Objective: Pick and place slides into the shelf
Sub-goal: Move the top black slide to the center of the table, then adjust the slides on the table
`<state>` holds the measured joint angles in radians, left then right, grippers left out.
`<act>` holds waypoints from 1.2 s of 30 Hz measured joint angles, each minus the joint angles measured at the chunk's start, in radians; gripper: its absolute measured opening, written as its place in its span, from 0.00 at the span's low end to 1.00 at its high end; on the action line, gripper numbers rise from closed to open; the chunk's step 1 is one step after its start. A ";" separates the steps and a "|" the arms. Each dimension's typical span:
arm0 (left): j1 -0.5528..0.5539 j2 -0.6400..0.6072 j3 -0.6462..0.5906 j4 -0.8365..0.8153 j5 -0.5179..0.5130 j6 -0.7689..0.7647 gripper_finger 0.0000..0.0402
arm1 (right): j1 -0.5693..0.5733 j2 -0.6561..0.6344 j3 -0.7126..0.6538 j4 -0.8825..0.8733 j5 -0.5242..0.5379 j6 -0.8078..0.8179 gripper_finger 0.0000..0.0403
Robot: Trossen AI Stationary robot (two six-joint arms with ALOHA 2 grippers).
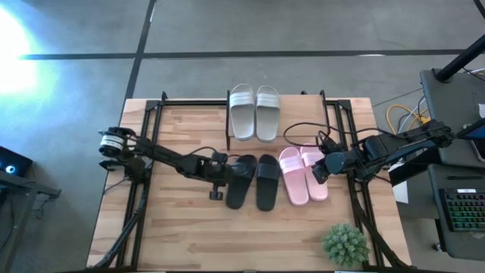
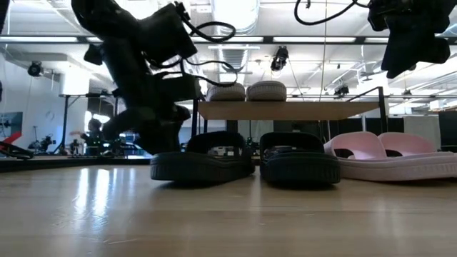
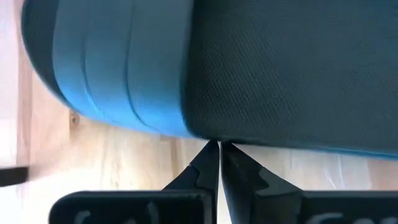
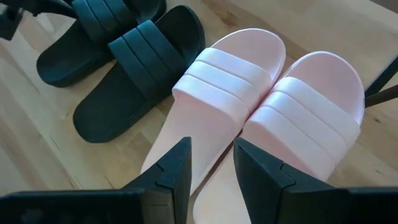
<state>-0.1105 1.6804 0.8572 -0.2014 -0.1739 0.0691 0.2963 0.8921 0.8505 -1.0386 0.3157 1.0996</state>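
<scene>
The black pair lies side by side mid-table, the left black slide (image 1: 239, 180) (image 2: 203, 161) beside the right black slide (image 1: 267, 180). My left gripper (image 1: 224, 176) (image 3: 219, 148) is shut, low at the left black slide's outer side. The pink pair (image 1: 303, 174) (image 4: 261, 106) lies flat to the right of the black pair. My right gripper (image 1: 319, 168) (image 4: 212, 163) is open and hovers above the pink pair, touching nothing. The pale grey pair (image 1: 255, 112) (image 2: 246, 91) rests sole-down on the shelf (image 2: 285, 110). My left gripper touches the left black slide's outer side (image 3: 205, 134) with the tips of its shut fingers (image 3: 208, 163). They come steeply down from the table's left. The slide lies flat on the table.
A small green plant (image 1: 346, 243) stands near the table's near right corner. The shelf's black frame (image 1: 228, 121) stands behind the black pair. Bare wood shows along the near edge (image 1: 212, 243). Cables and equipment lie off the table's right side.
</scene>
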 joint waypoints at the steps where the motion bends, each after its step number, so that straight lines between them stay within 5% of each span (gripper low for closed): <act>1: 0.003 0.000 0.000 0.000 0.008 0.000 0.00 | 0.000 0.000 0.000 0.000 0.000 0.001 0.28; 14: -0.001 -0.034 0.007 -0.088 0.052 -0.024 0.00 | 0.000 0.000 0.000 -0.101 -0.107 0.032 0.28; 24: -0.001 -0.130 0.004 -0.120 0.044 -0.312 0.00 | 0.000 0.000 0.000 -0.405 -0.222 0.163 0.13; 31: 0.014 -0.143 0.003 -0.123 0.038 -0.598 0.00 | -0.002 0.000 -0.074 -0.423 -0.210 0.254 0.02; 36: 0.012 -0.141 0.003 -0.123 0.040 -0.640 0.00 | -0.002 0.021 -0.098 -0.417 -0.170 0.341 0.02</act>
<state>-0.0982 1.5394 0.8600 -0.3240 -0.1338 -0.5713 0.2940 0.9131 0.7525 -1.4551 0.1458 1.4403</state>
